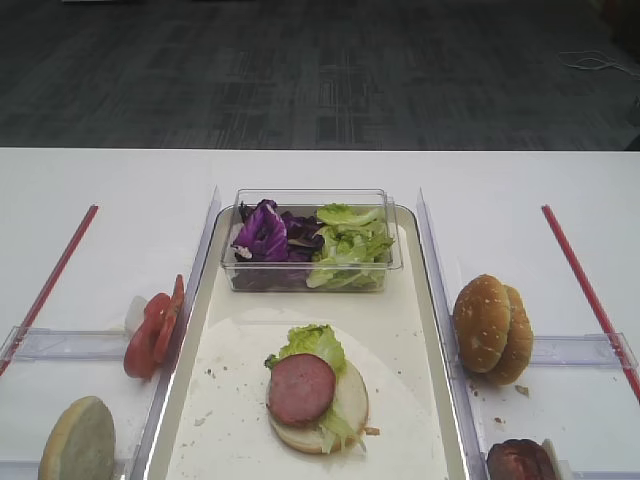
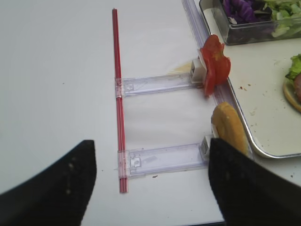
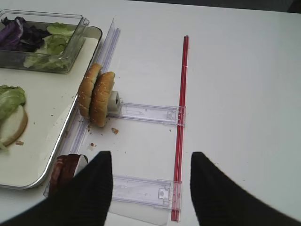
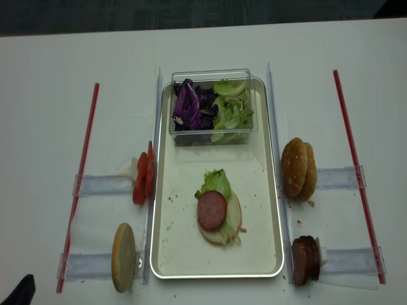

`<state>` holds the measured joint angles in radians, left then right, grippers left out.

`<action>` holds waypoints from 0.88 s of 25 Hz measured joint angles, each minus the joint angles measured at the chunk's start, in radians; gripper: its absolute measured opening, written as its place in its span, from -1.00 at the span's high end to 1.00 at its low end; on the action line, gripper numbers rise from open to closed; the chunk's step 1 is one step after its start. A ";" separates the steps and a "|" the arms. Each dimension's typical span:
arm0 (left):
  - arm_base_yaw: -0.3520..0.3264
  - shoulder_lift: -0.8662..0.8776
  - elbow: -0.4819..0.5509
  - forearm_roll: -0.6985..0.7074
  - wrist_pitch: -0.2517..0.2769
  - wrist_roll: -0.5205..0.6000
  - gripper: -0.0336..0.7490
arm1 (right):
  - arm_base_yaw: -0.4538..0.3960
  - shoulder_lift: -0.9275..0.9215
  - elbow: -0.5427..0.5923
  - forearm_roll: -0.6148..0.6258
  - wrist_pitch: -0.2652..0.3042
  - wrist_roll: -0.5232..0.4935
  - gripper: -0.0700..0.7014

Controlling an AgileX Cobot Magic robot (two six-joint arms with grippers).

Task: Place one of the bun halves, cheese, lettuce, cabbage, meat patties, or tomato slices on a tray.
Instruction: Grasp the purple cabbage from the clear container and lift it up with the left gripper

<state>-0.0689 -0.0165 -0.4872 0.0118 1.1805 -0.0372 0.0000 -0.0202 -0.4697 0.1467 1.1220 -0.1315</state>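
Both my grippers, left gripper and right gripper, stand partly open, holding nothing. The tomato slices stand ahead and right of my left fingers; the tray, with a bun half, lettuce and a patty stacked on it, lies further right. I fear crushing the slices or nudging the upright bun just beside my right-hand finger.
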 joint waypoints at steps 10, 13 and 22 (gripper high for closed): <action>0.000 0.000 0.000 0.000 0.000 0.000 -0.37 | 0.000 0.000 0.000 0.000 0.000 0.000 -0.19; 0.000 0.024 -0.004 0.000 0.002 0.000 -0.37 | 0.000 0.000 0.000 0.000 0.000 0.000 -0.19; 0.000 0.322 -0.107 -0.012 0.004 -0.007 -0.37 | 0.000 0.000 0.000 0.000 0.000 0.000 -0.19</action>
<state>-0.0689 0.3055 -0.5943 0.0000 1.1845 -0.0441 0.0000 -0.0202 -0.4697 0.1467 1.1220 -0.1315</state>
